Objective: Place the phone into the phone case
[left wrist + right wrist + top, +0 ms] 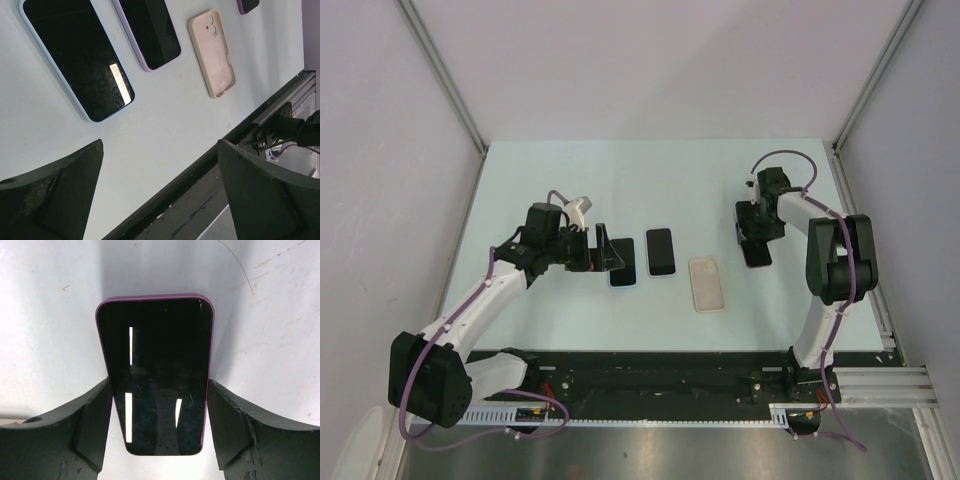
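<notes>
Your left arm (485,295) reaches forward and inward from its base with the elbow low and the wrist turned toward the middle. The left gripper (608,252) is held well above the table with its jaws spread as wide as they go. Your right arm (835,260) stands folded, rising from its base and then running out to the far side, and the right gripper (756,245) points down with its fingers (95,410) partway apart; you cannot tell whether they are pressing on anything.

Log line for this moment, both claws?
left claw: open, empty | right claw: astride purple phone, grip unclear | phone case: lying apart, untouched
</notes>
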Controlling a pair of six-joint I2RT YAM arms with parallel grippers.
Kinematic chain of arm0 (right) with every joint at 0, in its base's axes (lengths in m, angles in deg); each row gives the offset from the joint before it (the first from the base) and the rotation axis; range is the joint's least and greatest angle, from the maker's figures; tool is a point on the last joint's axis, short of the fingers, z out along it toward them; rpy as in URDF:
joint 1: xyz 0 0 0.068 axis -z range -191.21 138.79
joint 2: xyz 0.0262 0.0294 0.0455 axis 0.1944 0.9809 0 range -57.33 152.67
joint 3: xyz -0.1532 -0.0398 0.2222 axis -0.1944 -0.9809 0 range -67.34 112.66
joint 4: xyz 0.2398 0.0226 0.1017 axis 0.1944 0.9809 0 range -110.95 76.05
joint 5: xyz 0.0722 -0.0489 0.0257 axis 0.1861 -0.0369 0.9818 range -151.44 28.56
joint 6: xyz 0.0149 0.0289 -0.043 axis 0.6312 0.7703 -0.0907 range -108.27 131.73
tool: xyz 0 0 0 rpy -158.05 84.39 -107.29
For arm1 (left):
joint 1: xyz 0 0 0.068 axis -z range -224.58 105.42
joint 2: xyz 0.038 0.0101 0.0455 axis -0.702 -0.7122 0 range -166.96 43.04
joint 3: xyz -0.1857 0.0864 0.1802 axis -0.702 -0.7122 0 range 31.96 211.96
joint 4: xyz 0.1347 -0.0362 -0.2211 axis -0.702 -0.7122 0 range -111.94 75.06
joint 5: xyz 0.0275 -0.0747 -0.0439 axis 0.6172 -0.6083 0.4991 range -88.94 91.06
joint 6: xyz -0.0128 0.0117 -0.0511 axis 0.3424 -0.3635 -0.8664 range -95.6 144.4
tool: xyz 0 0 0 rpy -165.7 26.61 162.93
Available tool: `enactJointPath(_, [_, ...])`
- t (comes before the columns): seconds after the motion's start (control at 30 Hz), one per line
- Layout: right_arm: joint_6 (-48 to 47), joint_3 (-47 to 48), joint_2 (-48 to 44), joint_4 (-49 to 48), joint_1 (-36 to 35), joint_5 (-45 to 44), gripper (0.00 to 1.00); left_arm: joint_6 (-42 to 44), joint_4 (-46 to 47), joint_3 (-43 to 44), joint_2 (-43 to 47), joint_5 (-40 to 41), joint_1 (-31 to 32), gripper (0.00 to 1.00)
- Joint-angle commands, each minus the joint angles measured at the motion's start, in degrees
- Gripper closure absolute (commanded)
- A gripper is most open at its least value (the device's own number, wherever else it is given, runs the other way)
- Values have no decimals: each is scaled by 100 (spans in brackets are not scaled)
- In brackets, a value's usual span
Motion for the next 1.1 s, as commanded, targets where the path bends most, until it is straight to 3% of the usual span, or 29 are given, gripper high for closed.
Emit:
enactJointPath(0.0, [578,-15,-53,294,-77,34,44,44,133,195,52,-111,-39,1])
enactJointPath(0.53, [1063,-77,-869,1252,-340,455,49,27,159,177,113,-155,-39,1])
enactJointPath(0.8, [1677,-235,-1283,1375,-1095,359,53,9,159,177,105,-190,-39,1])
enactJointPath(1.07, [2645,-937,-1635,708,-1992,201,53,-8,177,160,113,-234,-31,2])
